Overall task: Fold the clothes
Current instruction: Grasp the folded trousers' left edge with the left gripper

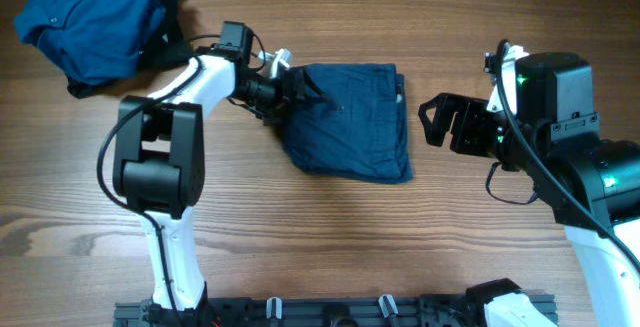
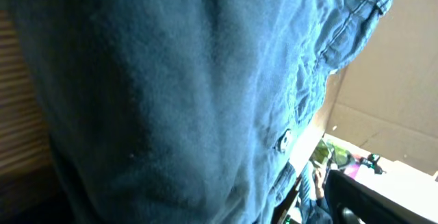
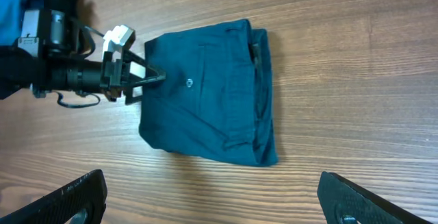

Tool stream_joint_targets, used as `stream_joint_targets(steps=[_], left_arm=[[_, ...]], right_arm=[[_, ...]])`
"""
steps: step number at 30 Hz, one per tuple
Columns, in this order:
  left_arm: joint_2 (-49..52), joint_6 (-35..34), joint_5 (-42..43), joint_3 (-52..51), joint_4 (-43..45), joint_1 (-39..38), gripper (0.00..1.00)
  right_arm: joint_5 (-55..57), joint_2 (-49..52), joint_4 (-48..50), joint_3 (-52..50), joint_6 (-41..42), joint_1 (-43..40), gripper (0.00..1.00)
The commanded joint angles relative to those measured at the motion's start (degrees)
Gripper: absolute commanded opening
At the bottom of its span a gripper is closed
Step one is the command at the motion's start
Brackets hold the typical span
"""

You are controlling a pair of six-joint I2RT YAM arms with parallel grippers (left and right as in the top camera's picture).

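Observation:
The clothes are at least three pieces. A dark navy shorts-like garment (image 1: pixel 350 122) (image 3: pixel 212 94) lies folded into a rough square at the table's middle, its button facing up. A brighter blue shirt (image 1: pixel 90 17) (image 3: pixel 10 11) is heaped at the far left corner. My left gripper (image 1: pixel 300 92) (image 3: pixel 147 77) sits low at the shorts' left edge, its fingers spread over the cloth. In the left wrist view navy cloth (image 2: pixel 171 80) fills the picture and hides all but one finger. My right gripper (image 1: pixel 440 122) (image 3: pixel 215 200) hovers open to the right of the shorts, clear of them and holding nothing.
A dark cloth (image 1: pixel 170 37) pokes out from under the shirt heap. A black rail (image 1: pixel 330 312) runs along the table's front edge. Bare wood table (image 1: pixel 400 237) surrounds the shorts. Cardboard (image 2: pixel 390 101) shows beyond the table in the left wrist view.

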Motion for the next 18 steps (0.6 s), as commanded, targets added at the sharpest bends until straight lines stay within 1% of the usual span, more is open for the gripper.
stream_joint_targets(steps=[1,3,4,5,6,7,8,13,18], left_arm=[[5.90,-0.83,-6.25,-2.14,0.02,-1.51,0.63],[5.90,-1.42,-6.25,-2.14,0.59,-1.46,0.46],[5.90,-1.92,-6.27,-2.14,0.81,-1.44,0.40],[5.90,-1.92,-6.27,-2.14,1.01,-1.44,0.28],[5.90,-1.88,-6.47,-2.14,1.31,-1.46,0.14],[5.90,-1.86,-6.47,-2.14,1.70,-1.46,0.05],[5.90,-1.86,-6.49,-2.14,1.95,-1.46,0.04],[5.62,-1.79,-6.47,-1.86,5.33,-1.44,0.04],[3.82,-0.11,-7.17,1.70,5.42,-1.01,0.04]], right_arm=[[1.22,0.00,-0.61,0.72,-1.53,-0.02,0.99],[1.22,0.00,-0.81,0.72,-1.51,-0.02,0.99],[1.25,0.00,-0.85,0.70,-1.51,-0.02,1.00],[1.25,0.00,-0.83,0.68,-1.53,-0.02,0.99],[1.22,0.00,-0.85,0.68,-1.53,-0.02,1.00],[1.25,0.00,-0.87,0.68,-1.53,-0.02,1.00],[1.22,0.00,-0.87,0.68,-1.53,-0.02,0.99],[1.27,0.00,-1.33,0.68,-1.55,-0.02,1.00],[1.68,0.00,-2.78,0.66,-1.60,-0.02,1.00]])
